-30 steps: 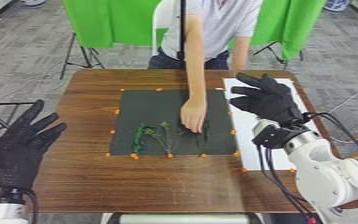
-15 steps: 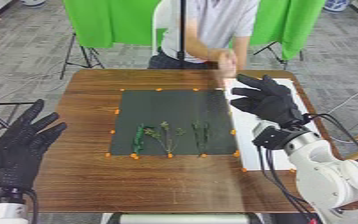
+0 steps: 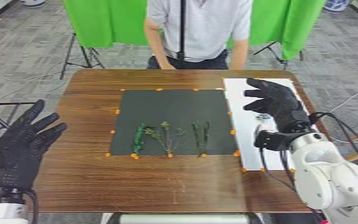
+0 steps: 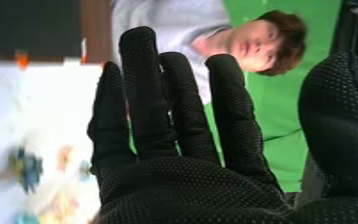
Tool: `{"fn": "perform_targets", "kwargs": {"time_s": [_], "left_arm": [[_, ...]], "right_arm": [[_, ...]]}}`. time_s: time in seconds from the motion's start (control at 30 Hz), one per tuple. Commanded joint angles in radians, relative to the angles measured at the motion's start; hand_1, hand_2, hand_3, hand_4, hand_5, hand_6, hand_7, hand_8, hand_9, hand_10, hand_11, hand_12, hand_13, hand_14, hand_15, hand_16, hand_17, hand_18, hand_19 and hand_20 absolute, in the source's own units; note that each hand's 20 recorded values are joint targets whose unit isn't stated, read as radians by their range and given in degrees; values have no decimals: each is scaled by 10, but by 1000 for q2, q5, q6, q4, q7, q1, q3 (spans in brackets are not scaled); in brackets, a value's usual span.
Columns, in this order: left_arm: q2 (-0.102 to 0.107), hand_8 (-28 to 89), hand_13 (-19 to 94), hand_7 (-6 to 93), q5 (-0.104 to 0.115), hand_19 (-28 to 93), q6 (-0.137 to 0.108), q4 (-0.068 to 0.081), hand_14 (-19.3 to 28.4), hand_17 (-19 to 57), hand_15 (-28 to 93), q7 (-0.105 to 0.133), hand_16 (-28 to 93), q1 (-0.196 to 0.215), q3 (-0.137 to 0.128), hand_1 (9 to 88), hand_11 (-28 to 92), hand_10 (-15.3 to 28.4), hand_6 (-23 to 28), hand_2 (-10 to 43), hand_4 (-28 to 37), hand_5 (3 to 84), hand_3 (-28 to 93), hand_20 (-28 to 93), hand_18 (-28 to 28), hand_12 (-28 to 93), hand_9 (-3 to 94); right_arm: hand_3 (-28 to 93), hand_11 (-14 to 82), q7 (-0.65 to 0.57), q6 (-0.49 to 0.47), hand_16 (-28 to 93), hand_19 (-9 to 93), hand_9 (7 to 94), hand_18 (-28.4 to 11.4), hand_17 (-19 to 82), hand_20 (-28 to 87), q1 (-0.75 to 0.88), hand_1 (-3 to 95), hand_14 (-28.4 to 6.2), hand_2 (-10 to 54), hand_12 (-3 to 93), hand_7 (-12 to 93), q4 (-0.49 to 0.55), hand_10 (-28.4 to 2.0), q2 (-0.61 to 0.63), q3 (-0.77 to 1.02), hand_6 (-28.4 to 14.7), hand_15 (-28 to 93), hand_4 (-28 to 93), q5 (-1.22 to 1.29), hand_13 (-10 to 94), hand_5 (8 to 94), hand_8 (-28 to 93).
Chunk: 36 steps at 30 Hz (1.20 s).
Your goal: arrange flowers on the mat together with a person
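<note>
Slender green stems lay placed toward six o'clock on the dark rectangular mat; apparent multicoloured blossoms awaited placement, black-gloved left hand and right hand open, empty.

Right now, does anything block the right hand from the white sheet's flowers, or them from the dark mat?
Nothing visible does: the right hand hovers above the white sheet with the flowers, and only small orange markers edge the dark mat.

The head view looks forward and down from above the right hand, well apart; the right wrist view, close at its palm, faces past its fingers. Both share the white sheet beneath it and dark mat beside.
</note>
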State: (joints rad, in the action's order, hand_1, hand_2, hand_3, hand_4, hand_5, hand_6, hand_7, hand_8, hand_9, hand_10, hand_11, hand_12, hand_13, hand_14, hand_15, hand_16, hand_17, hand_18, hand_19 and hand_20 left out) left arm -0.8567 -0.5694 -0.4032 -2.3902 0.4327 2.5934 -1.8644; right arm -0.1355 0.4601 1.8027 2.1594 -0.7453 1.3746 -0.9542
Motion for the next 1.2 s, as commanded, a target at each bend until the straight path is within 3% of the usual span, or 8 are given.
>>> {"fn": "perform_targets", "kwargs": {"time_s": [0.03, 0.13, 0.23, 0.3, 0.47, 0.67, 0.8, 1.2], "left_arm": [[-3, -89, 224, 115, -5, 404, 8, -1, 218, -95, 459, -2, -40, 7, 5, 215, 201, 155, 41, 75, -262, 309, 744, 182, 197, 135, 306], [10, -90, 224, 116, 5, 406, 4, -1, 218, -95, 461, 9, -42, 10, 6, 215, 202, 156, 41, 75, -262, 310, 745, 183, 197, 135, 306], [13, -90, 224, 115, 4, 414, 7, 1, 220, -94, 470, 7, -41, 6, 6, 215, 203, 156, 42, 76, -262, 310, 745, 189, 198, 135, 306], [27, -90, 225, 114, 14, 415, -3, -1, 219, -94, 473, 23, -43, 14, 8, 215, 203, 156, 42, 75, -261, 310, 745, 190, 199, 135, 306], [16, -89, 225, 115, 1, 414, 10, 3, 220, -94, 474, 0, -46, -4, 11, 216, 204, 157, 42, 76, -261, 310, 745, 190, 199, 134, 307], [16, -90, 224, 116, 2, 414, 8, 3, 219, -94, 473, -9, -48, -7, 8, 216, 204, 156, 42, 76, -261, 310, 746, 190, 199, 134, 306], [41, -90, 224, 116, 23, 412, -5, 3, 219, -95, 474, 20, -48, 8, 8, 216, 205, 156, 42, 76, -261, 310, 747, 188, 199, 134, 306], [36, -90, 224, 117, 18, 404, 2, 5, 219, -96, 475, 23, -49, 0, 15, 217, 205, 156, 42, 76, -261, 311, 748, 183, 196, 133, 306]], "right_arm": [[759, 151, -302, 134, 106, 639, 500, -209, 126, 196, -198, 274, -164, -4, 155, 145, -67, -172, 69, -164, -13, 595, -251, -372, 488, 507, -118], [761, 164, -397, 202, 104, 669, 517, -203, 147, 192, -265, 290, -151, -9, 156, 146, -111, -173, 121, -269, -12, 645, -249, -570, 525, 508, -118], [762, 174, -503, 170, 100, 683, 530, -202, 156, 187, -303, 296, -144, -11, 157, 149, -135, -169, 143, -313, -13, 672, -249, -704, 543, 521, -119], [762, 175, -558, 134, 96, 684, 530, -202, 157, 183, -316, 297, -142, -12, 157, 150, -148, -168, 146, -330, -11, 674, -249, -763, 543, 522, -119], [765, 176, -684, 85, 91, 695, 528, -202, 160, 176, -376, 302, -141, -21, 157, 150, -184, -169, 148, -408, -10, 677, -248, -916, 544, 519, -120], [767, 168, -742, -56, 88, 701, 519, -200, 161, 168, -408, 311, -141, -32, 155, 151, -222, -169, 141, -442, -6, 680, -248, -982, 541, 520, -120], [770, 169, -757, -103, 88, 702, 520, -199, 160, 164, -430, 317, -141, -39, 157, 154, -238, -169, 141, -470, -2, 679, -248, -1002, 539, 523, -121], [770, 206, -818, -251, 95, 711, 556, -200, 163, 158, -554, 328, -137, -50, 165, 156, -322, -168, 120, -589, 3, 688, -249, -1018, 554, 529, -124]]}}
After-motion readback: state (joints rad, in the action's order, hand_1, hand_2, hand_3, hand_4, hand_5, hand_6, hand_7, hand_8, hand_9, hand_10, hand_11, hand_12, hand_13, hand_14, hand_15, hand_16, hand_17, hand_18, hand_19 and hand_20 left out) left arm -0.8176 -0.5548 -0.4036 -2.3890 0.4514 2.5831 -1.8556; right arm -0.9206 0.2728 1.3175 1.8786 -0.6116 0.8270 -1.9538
